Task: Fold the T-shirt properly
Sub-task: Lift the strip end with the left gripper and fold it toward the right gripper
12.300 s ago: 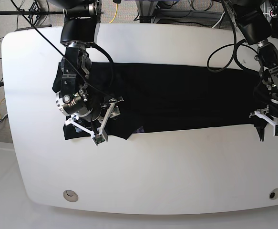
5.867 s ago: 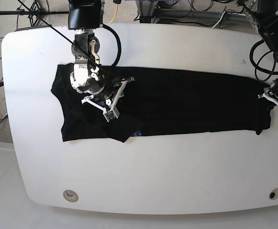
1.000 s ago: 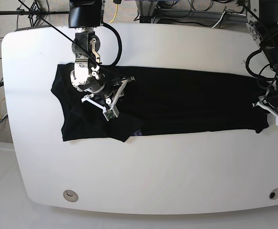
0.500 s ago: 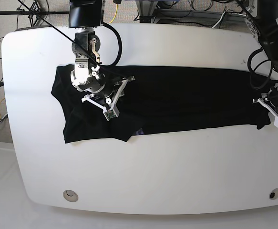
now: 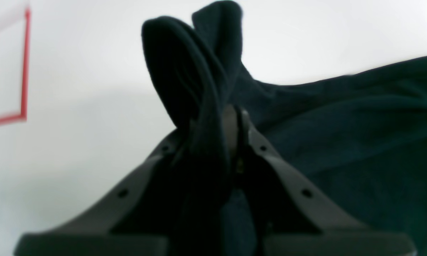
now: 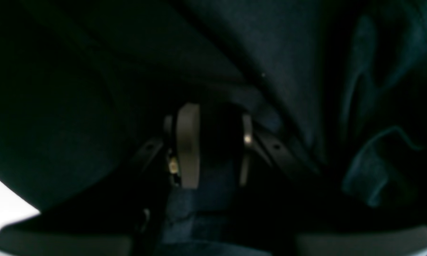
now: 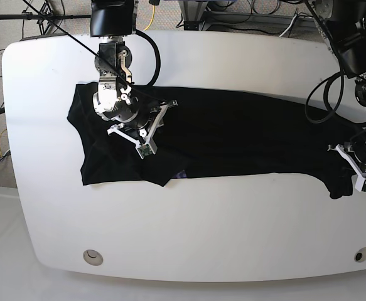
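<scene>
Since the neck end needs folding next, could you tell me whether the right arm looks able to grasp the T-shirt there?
Probably yes: the right gripper sits directly over the T-shirt near that end, jaws slightly apart above the cloth, nothing between.

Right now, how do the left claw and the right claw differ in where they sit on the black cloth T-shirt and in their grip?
The left claw sits at the end of the black cloth T-shirt by the white table's edge; the right claw sits over the wider opposite end. The left claw is shut on a bunched fold standing above its fingers; the right claw's fingers stand apart, hovering above flat cloth. Only the left claw touches the shirt.
</scene>
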Robot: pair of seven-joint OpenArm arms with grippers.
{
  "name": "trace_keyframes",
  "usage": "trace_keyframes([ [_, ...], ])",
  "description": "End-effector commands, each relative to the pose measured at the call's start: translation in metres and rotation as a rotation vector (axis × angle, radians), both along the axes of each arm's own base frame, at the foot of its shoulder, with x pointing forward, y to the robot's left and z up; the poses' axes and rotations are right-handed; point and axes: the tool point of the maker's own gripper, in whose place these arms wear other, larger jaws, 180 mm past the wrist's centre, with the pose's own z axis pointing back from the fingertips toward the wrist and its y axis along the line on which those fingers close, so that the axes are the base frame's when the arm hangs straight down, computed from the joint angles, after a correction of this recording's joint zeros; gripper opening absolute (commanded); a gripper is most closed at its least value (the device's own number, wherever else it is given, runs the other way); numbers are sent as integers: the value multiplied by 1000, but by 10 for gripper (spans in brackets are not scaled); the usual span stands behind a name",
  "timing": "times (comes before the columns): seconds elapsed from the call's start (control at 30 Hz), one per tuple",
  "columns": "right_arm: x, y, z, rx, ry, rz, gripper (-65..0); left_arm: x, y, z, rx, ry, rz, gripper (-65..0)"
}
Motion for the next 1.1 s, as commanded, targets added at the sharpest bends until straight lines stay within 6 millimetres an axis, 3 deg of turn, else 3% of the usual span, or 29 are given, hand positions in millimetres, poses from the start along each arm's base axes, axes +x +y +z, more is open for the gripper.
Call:
trace_keyframes([
  [0.0, 0, -2, 0, -19, 11, -1, -497, 5, -10, 10, -12, -36, -17, -650],
  [0.17, 1, -2, 1, -16, 8, -1, -497, 6, -32, 3, -48, -19, -40, -645],
  [0.23, 3, -2, 2, -18, 1, -1, -496, 4, -55, -8, -76, 34, -65, -637],
  [0.37, 3, -2, 3, -17, -2, -1, -497, 2, -82, -18, -100, 87, -100, -631],
  [0.5, 3, -2, 3, -19, -3, 0, -497, 3, -109, -23, -124, 109, -142, -629],
  [0.57, 1, -3, 0, -22, 5, -3, -499, 2, -137, -31, -143, 125, -191, -627],
  [0.7, 2, -2, 1, -21, 5, -2, -498, 2, -162, -32, -153, 121, -242, -629],
  [1.07, 3, -3, 1, -24, 0, 5, -497, -4, -198, -33, -166, 128, -299, -637],
])
